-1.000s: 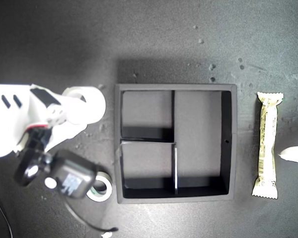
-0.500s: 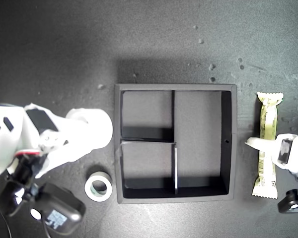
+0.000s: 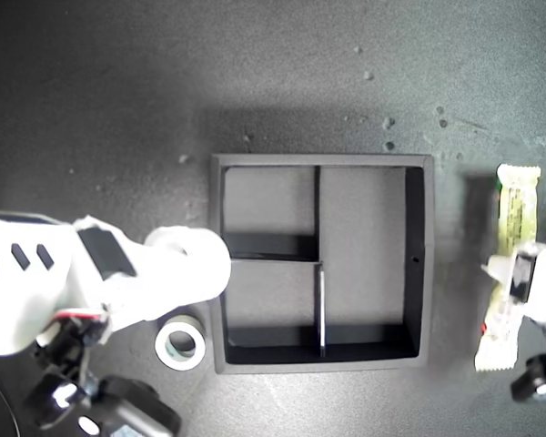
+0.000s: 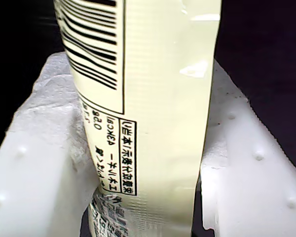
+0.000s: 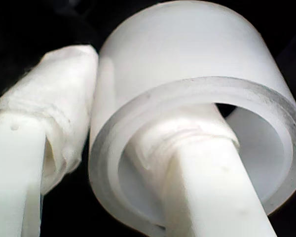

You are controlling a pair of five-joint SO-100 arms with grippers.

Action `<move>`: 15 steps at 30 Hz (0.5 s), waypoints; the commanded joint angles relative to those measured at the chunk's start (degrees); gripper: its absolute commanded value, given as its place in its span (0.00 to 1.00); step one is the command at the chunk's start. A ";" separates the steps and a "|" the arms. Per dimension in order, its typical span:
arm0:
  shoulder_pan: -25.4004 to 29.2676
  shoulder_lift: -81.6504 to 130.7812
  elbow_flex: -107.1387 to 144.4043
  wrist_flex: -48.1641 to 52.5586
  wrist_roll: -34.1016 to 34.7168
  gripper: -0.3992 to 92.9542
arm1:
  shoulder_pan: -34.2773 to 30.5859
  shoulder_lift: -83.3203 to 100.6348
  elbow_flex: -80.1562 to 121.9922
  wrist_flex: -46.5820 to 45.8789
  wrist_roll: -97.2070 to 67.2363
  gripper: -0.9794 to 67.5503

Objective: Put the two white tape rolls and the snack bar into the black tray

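Observation:
The black tray [image 3: 217, 196] lies in the middle of the exterior view, its three compartments holding nothing. At the exterior view's left, my second gripper [image 3: 189, 271] is shut on the wide white tape roll [image 3: 200, 255], which hangs over the tray's left wall. In the second wrist view one finger [image 5: 207, 173] sits inside the roll [image 5: 187, 59] and the other [image 5: 49, 123] outside it. The smaller tape roll [image 3: 181, 342] lies flat on the table beside the tray's lower left corner. At the exterior view's right, my first gripper [image 3: 510, 278] is shut on the snack bar [image 3: 512, 209] [image 4: 153, 123], which sits slightly tilted.
The table is a dark mat with small white specks [image 3: 389, 123] beyond the tray. Black camera housings hang from both arms, one at the exterior view's lower left [image 3: 118, 421] and one at its lower right [image 3: 532, 382].
My second gripper has carried the wide roll rightward to the tray's left wall. My first gripper came in from the exterior view's right and shut on the snack bar, which shifted right and tilted.

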 commanded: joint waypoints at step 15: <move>-6.15 -29.79 -31.82 12.30 5.01 0.01 | -0.53 -29.88 -50.10 1.58 -9.93 0.01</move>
